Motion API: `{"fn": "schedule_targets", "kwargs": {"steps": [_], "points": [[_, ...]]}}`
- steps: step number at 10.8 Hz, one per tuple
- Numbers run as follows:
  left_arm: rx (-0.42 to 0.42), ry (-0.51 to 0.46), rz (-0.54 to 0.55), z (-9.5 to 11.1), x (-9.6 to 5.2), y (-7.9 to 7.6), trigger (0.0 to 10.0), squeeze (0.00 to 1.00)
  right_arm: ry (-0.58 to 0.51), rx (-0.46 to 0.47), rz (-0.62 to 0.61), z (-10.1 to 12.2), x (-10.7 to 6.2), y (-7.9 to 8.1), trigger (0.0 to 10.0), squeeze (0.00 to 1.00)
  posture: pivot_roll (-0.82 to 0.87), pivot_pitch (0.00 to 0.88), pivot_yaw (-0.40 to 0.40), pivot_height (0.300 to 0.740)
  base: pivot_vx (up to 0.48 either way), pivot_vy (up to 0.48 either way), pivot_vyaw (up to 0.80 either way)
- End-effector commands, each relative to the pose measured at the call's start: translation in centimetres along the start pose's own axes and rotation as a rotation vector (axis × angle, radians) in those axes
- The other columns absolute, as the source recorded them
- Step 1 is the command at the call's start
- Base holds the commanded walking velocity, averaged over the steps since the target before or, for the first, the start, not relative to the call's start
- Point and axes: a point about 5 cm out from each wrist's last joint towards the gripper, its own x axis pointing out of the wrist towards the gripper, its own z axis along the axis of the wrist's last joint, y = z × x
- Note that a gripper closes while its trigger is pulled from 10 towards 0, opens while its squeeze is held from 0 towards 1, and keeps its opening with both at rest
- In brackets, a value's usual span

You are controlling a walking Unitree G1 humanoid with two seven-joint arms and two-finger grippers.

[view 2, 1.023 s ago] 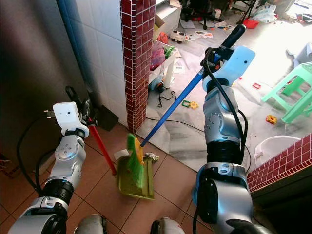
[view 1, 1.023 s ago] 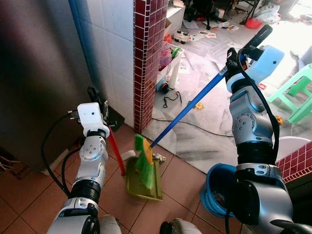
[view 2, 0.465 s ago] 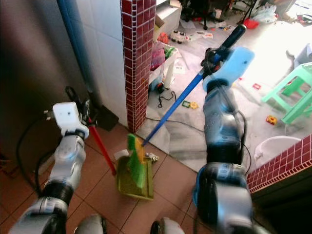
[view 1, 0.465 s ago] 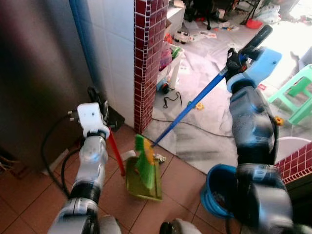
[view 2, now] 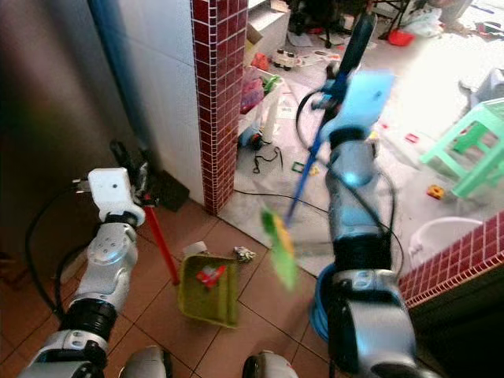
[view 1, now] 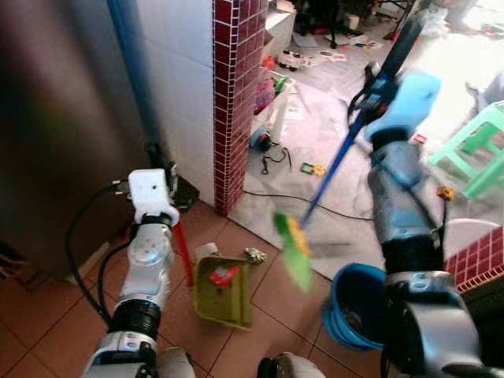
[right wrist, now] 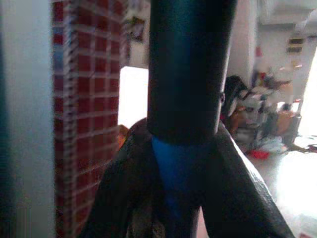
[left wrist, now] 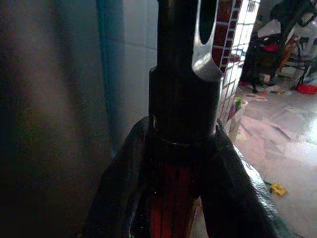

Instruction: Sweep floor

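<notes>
left eye view | right tool (view 1: 376,79) clamped on broom (view 1: 331,169) | left tool (view 1: 160,161) clamped on dustpan (view 1: 222,292) handle

Two silver arms built of rounded, jointed segments, each with a black ribbed collar between forearm and upper arm; the left arm (view 1: 147,264) carries a round disc at its joint and a white boxy wrist housing (view 1: 150,189) with a small dark dot on its face; thick black cables loop beside it; the right arm (view 1: 400,216) ends in a pale blue housing (view 1: 402,94), black cable coiling around it; each claw's fingers (left wrist: 119,198) are long, black, matte.
</notes>
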Motion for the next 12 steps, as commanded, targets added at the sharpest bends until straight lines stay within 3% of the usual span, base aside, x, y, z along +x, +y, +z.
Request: {"fn": "schedule_targets", "kwargs": {"steps": [1,3,5,7,10,12], "points": [[0.002,-0.049,0.004,1.1,0.3,-0.1,10.0,0.0,-0.003,-0.035,0.001,-0.1,-0.2,-0.2,10.0,0.0,-0.03,0.0,-0.066,0.74,0.0,0.0,0.0],[0.022,-0.012,0.017,0.3,-0.8,0.5,10.0,0.0,0.11,-0.033,0.015,-4.1,-3.8,0.8,10.0,0.0,0.0,0.0,-0.06,0.74,0.0,0.0,0.0],[0.043,-0.013,0.016,0.6,-1.4,0.8,10.0,0.0,0.185,-0.054,0.008,-6.5,-5.9,1.6,10.0,0.0,0.02,0.0,-0.059,0.74,0.0,0.0,0.0],[0.037,-0.008,-0.001,0.9,-1.4,1.3,10.0,0.0,0.244,-0.047,-0.008,-7.7,-6.8,1.4,10.0,0.0,0.0,0.0,-0.041,0.74,0.0,0.0,0.0],[0.008,-0.017,-0.014,1.5,-1.3,0.3,10.0,0.0,0.271,-0.07,-0.005,-8.4,-7.5,0.6,10.0,0.0,-0.01,0.0,-0.044,0.74,0.0,0.452,-0.8],[-0.003,-0.013,-0.027,1.5,-1.4,-0.2,10.0,0.0,0.28,-0.087,0.015,-8.6,-7.6,0.3,10.0,0.0,-0.02,0.0,-0.048,0.74,0.0,0.476,-0.25]]}}
